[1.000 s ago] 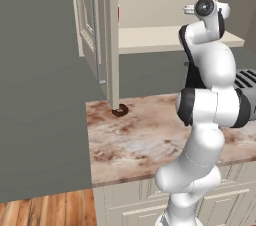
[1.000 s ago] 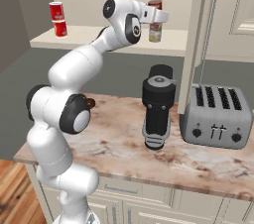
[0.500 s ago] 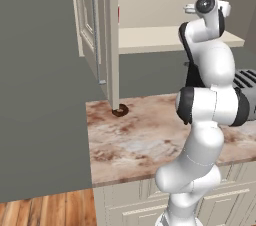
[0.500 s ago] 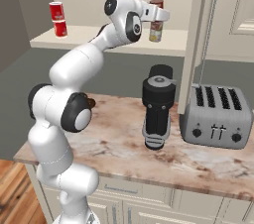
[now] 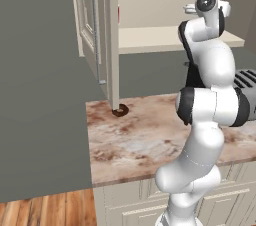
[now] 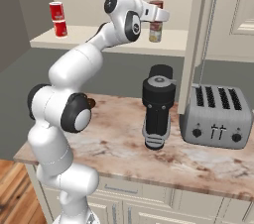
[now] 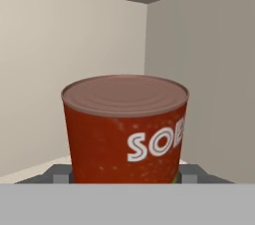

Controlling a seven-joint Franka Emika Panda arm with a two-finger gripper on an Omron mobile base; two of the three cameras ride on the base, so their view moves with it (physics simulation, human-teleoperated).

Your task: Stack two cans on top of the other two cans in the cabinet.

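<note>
In the left base view the cream cabinet (image 5: 165, 40) stands open above the counter, in the right base view the gripper (image 6: 158, 14) holds a red can (image 6: 156, 6) over a yellowish can (image 6: 155, 31) on its shelf, and in the hand view the fingers (image 7: 61, 174) clamp that red, white-lettered can (image 7: 125, 127).

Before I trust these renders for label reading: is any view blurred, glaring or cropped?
Hand view: the red can fills the centre, sharp, but its white lettering is cut off at the can's right edge. Right base view: even, flat light, no glare; the stacked cans on the cabinet shelf are too small to read. Left base view: shelf evenly lit, soft shadow beneath.
</note>
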